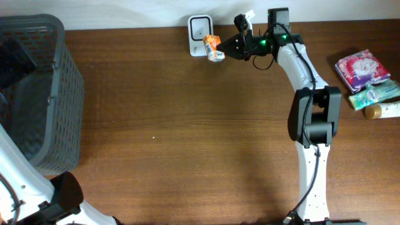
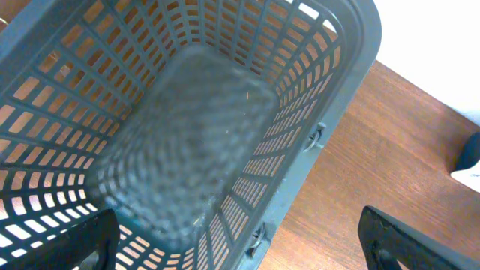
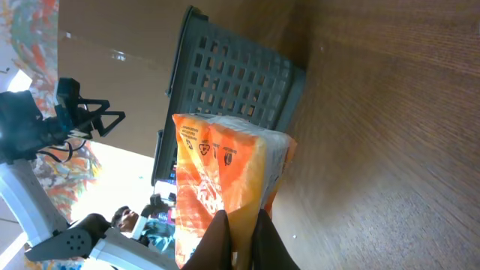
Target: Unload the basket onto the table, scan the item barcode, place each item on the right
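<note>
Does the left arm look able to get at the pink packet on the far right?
Probably not. The left gripper hangs open over the basket at the far left, and the right arm stands between it and the pink packet.

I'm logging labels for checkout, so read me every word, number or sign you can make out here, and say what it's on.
No text here can be read as words.
orange packet: small dark printed symbols, too blurred to read.
pink packet: print too small to read.
green pack: print too small to read.
</note>
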You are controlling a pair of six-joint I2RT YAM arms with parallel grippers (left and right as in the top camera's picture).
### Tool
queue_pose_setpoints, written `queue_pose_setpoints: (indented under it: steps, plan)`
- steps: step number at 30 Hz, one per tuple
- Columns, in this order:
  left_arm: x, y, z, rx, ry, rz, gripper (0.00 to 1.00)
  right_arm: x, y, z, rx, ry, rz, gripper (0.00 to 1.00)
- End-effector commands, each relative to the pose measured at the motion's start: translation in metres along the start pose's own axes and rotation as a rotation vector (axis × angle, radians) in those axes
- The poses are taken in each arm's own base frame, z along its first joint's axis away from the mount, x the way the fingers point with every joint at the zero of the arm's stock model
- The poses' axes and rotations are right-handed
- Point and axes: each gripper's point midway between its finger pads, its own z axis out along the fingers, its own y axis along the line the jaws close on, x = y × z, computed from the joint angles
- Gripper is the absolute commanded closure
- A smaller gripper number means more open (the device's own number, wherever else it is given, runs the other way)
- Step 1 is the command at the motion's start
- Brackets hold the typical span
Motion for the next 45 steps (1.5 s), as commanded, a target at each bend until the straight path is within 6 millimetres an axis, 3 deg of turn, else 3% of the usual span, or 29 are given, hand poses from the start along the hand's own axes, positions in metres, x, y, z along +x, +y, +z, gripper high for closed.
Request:
queue_pose_setpoints:
  steps: [1, 5, 8, 10, 13, 17, 18, 19, 21, 26, 29, 34, 38, 41, 44, 45]
  plan:
    - [0.000, 0.000, 0.001, 0.002, 0.004, -0.008, 0.01, -0.001, 0.029, 0.002, -0.035, 0.018, -0.042, 0.96]
    - [0.000, 0.000, 0.001, 0.002, 0.004, -0.008, 0.01, 0.002, 0.026, 0.004, -0.025, 0.017, -0.009, 0.96]
    - [0.000, 0.000, 0.001, 0.001, 0.004, -0.008, 0.01, 0.008, -0.007, 0.007, 0.147, -0.020, 0.095, 0.96]
    - [0.000, 0.000, 0.001, 0.002, 0.004, -0.008, 0.01, 0.033, -0.058, 0.005, 0.450, -0.009, 0.215, 0.96]
    - [0.000, 0.000, 0.001, 0.002, 0.004, -0.008, 0.01, 0.070, -0.102, -0.018, 0.808, 0.057, 0.315, 0.96]
    - [0.000, 0.000, 0.001, 0.002, 0.004, -0.008, 0.01, 0.118, -0.122, -0.063, 1.178, 0.220, 0.378, 0.96]
    - [0.000, 0.000, 0.001, 0.002, 0.004, -0.008, 0.01, 0.129, -0.122, -0.070, 1.248, 0.273, 0.382, 0.87]
    - [0.000, 0.000, 0.001, 0.002, 0.004, -0.008, 0.01, 0.137, -0.122, -0.077, 1.312, 0.310, 0.386, 0.62]
    - [0.000, 0.000, 0.001, 0.002, 0.004, -0.008, 0.01, 0.146, -0.117, -0.078, 1.334, 0.348, 0.409, 0.46]
    - [0.000, 0.000, 0.001, 0.002, 0.004, -0.008, 0.01, 0.140, -0.099, -0.078, 1.327, 0.358, 0.403, 0.41]
    - [0.000, 0.000, 0.001, 0.002, 0.004, -0.008, 0.01, 0.140, -0.092, -0.058, 1.185, 0.398, 0.345, 0.41]
    - [0.000, 0.000, 0.001, 0.002, 0.004, -0.008, 0.01, 0.137, -0.094, -0.057, 1.172, 0.415, 0.296, 0.40]
    - [0.000, 0.000, 0.001, 0.002, 0.004, -0.008, 0.01, 0.137, -0.112, -0.056, 1.173, 0.400, 0.281, 0.41]
    - [0.000, 0.000, 0.001, 0.002, 0.004, -0.008, 0.01, 0.147, -0.126, -0.052, 1.154, 0.405, 0.297, 0.63]
    - [0.000, 0.000, 0.001, 0.002, 0.004, -0.008, 0.01, 0.157, -0.133, -0.052, 1.154, 0.421, 0.317, 0.67]
    - [0.000, 0.000, 0.001, 0.002, 0.004, -0.008, 0.01, 0.161, -0.137, -0.053, 1.154, 0.427, 0.325, 0.80]
